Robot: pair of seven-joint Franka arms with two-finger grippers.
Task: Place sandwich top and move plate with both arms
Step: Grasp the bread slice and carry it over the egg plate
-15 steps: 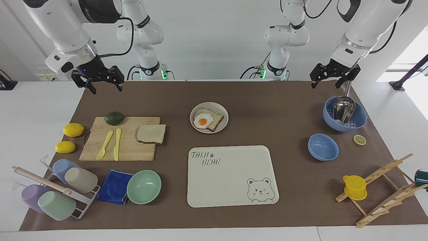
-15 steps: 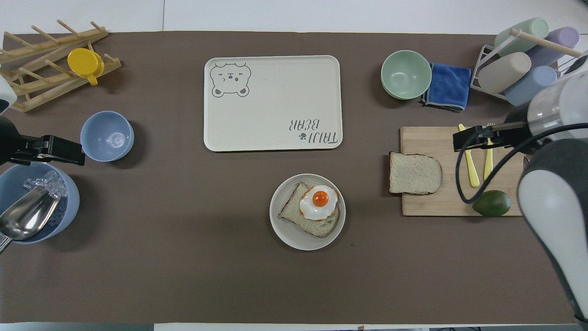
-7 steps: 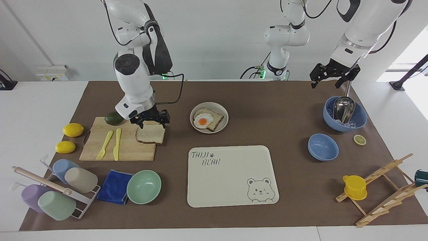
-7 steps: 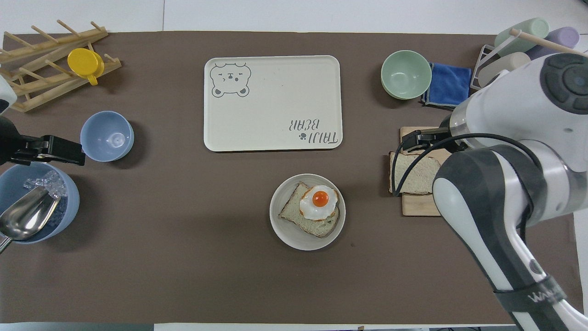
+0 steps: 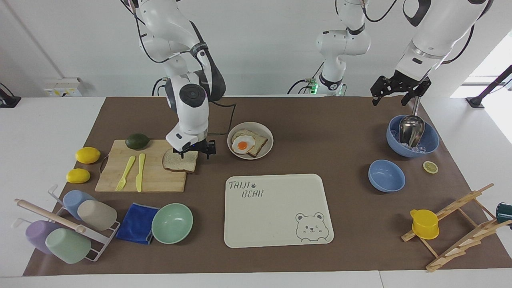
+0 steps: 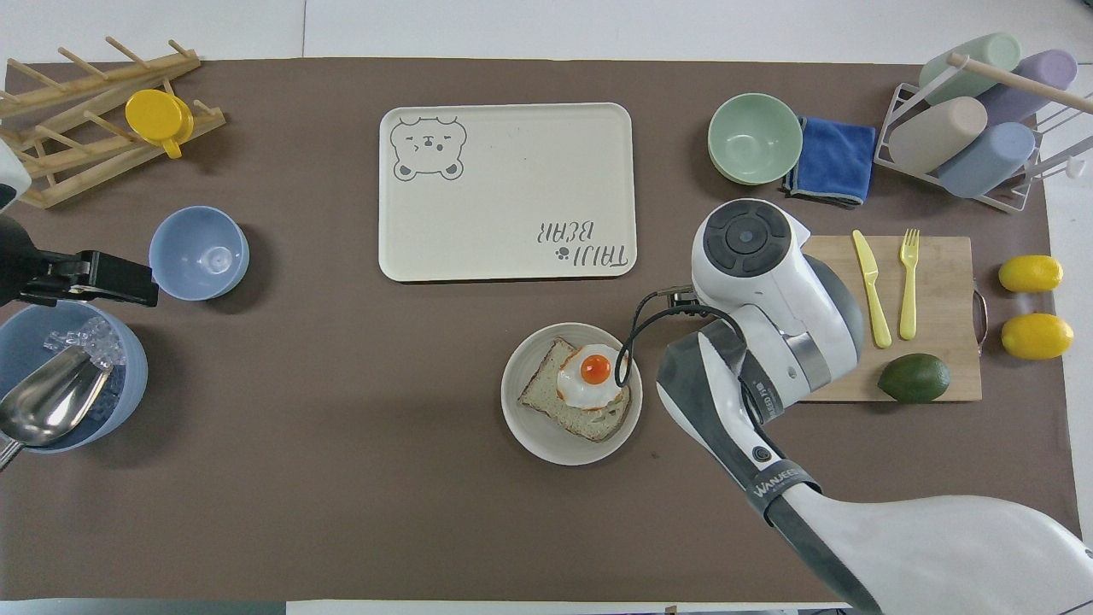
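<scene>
The sandwich top (image 5: 179,162), a plain brown bread slice, lies on the wooden cutting board (image 5: 120,176). My right gripper (image 5: 195,154) is open and low over the slice's edge nearest the plate. I cannot tell if it touches. In the overhead view the right arm hides the slice. The small cream plate (image 5: 266,150) stands mid-table beside the board, also seen in the overhead view (image 6: 546,440). It holds a toast slice with a fried egg (image 5: 243,144). My left gripper (image 5: 400,91) waits, open and empty, in the air over the blue bowl (image 5: 430,146) that holds a metal scoop.
The bear tray (image 5: 276,224) lies farther from the robots than the plate. An avocado (image 5: 137,141), yellow fork and knife sit on the board, two lemons beside it. Mint bowl (image 5: 172,223), blue cloth and cup rack lie farther out. A small blue bowl (image 5: 386,176) and wooden rack (image 5: 460,228) are at the left arm's end.
My right arm swung in from its end of the table, came down over the bread slice, then shifted toward the slice's plate-side edge. The left arm has not moved.
</scene>
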